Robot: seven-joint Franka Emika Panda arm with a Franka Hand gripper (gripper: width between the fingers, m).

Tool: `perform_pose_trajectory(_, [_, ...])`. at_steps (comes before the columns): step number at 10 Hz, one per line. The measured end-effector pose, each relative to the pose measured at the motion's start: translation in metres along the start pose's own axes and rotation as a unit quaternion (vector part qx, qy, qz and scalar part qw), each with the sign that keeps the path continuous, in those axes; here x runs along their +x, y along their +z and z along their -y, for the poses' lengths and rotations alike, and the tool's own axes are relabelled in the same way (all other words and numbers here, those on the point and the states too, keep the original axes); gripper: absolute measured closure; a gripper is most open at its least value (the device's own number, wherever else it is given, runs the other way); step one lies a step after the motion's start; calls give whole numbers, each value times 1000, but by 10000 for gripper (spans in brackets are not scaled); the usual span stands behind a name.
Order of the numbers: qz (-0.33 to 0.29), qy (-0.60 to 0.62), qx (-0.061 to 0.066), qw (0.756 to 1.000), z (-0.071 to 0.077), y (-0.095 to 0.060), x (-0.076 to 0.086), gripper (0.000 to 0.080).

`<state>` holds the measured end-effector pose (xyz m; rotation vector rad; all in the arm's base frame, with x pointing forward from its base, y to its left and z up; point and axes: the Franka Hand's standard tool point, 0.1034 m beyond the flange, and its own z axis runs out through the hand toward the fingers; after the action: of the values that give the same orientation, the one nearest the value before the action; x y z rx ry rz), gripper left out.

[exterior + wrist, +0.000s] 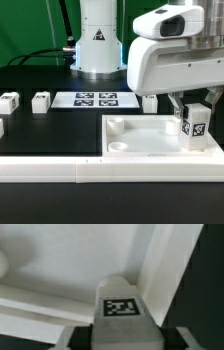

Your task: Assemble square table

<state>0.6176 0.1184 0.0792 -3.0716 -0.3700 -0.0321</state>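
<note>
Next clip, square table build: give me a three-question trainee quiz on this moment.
1. True or false: the gripper is closed on a tagged leg.
2. That leg is over: A) the marker board, B) the tabletop, C) the bare black table.
3. What small parts lie on the black table at the exterior view's left?
Key: 1 true; 2 B; 3 loose legs.

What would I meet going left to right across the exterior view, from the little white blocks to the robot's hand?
first leg → second leg → marker board → third leg → gripper gripping a fourth leg
</note>
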Motion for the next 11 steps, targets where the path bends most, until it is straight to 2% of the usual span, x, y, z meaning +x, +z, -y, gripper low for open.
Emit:
perform_pose_trajectory(2, [-1,30,0,1000,0,0,0,509])
perform_pose_trajectory(5, [-19,186,1,982,2,1,-1,509])
perform_pose_trajectory(7, [-27,286,6,958,2,1,-1,508])
perform_pose_trajectory(10, [-29,421,12,907,3,2,-1,508])
perform_pose_trajectory(11, [-29,474,15,880,3,2,-1,508])
